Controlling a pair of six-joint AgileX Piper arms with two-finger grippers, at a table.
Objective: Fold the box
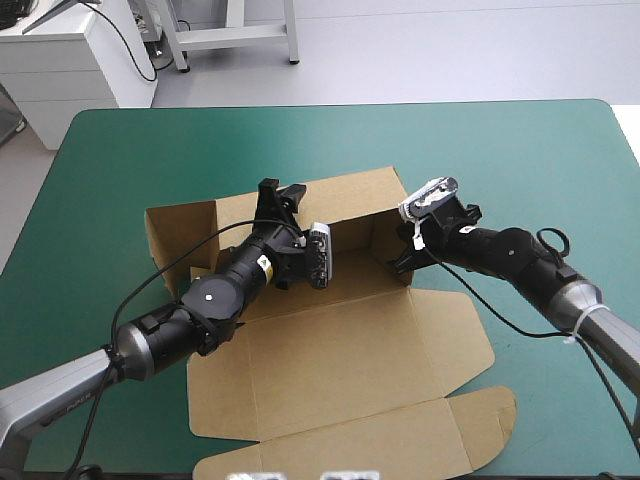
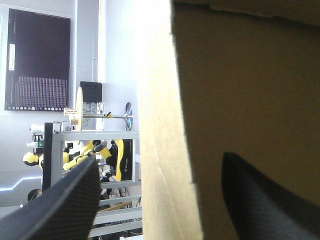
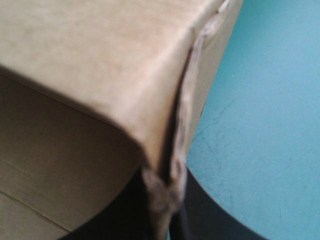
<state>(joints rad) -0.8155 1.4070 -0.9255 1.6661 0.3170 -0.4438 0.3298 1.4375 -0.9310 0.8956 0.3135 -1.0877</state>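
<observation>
Brown cardboard box (image 1: 340,350): wall below spread left pincer (image 1: 281,190), clamped by right pincer (image 3: 167,200), to be held upright.

Teal-green table (image 1: 150,150) — brown box (image 1: 340,360) lies on it.

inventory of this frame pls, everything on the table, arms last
box: 1, brown, mid-table; far wall raised, near panels and flaps lying flat.
table cover: 1, teal-green, under the box.
left gripper: 1, black fingers, open, both above the raised wall.
right gripper: 1, black fingers, shut on the box at the raised wall's right corner.
</observation>
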